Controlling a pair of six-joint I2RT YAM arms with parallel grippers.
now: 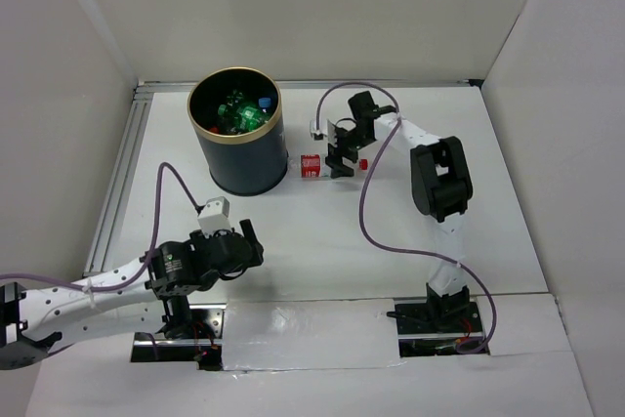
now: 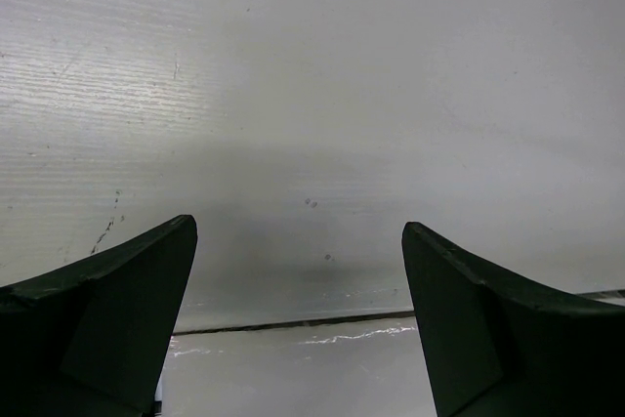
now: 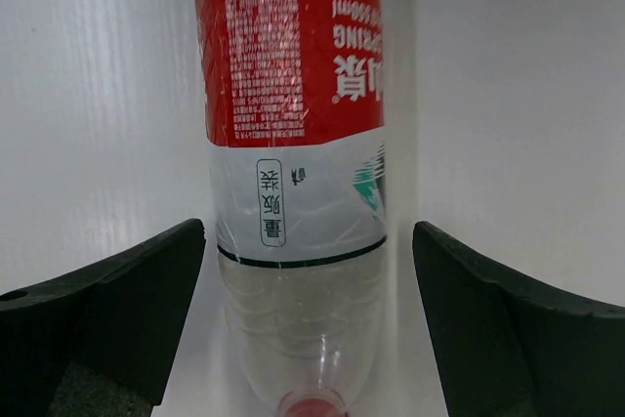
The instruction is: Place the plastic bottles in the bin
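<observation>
Nearest the bases, the left tool (image 1: 252, 246) hangs low over the counter (image 2: 322, 75), a flat matte white sheet with faint ribbing, a few dark specks and a thin seam. Its two fingers (image 2: 117, 310) are dull black wedges that taper to blunt tips. They stand wide apart with only bare counter between them, so this tool is open and holds nothing.

Farther out, the right tool (image 3: 309, 231) is also spread open. Its black wedge fingers (image 3: 518, 324) have a grainy, foam-like face on their inner sides. Between them lies one plastic bottle (image 3: 298, 192), on its side on the counter and lengthwise along the tool. White counter shows on both sides of it, so neither finger touches it.

The bottle is a thin clear cylinder with shallow ribs near the neck. Its round red cap (image 3: 311, 405) is at the end closest to the tool's wrist. A glossy film label (image 3: 288, 56), red over white and printed with small characters, wraps the part farther from the tool.

Beyond the bottle's base end, just past the right tool's fingertips, stands the bin (image 1: 239, 158). It is a tall, smooth, dark cylinder with a thin gold rim. Inside lies a jumble of crinkled bottles (image 1: 239, 112), mostly green and clear.
</observation>
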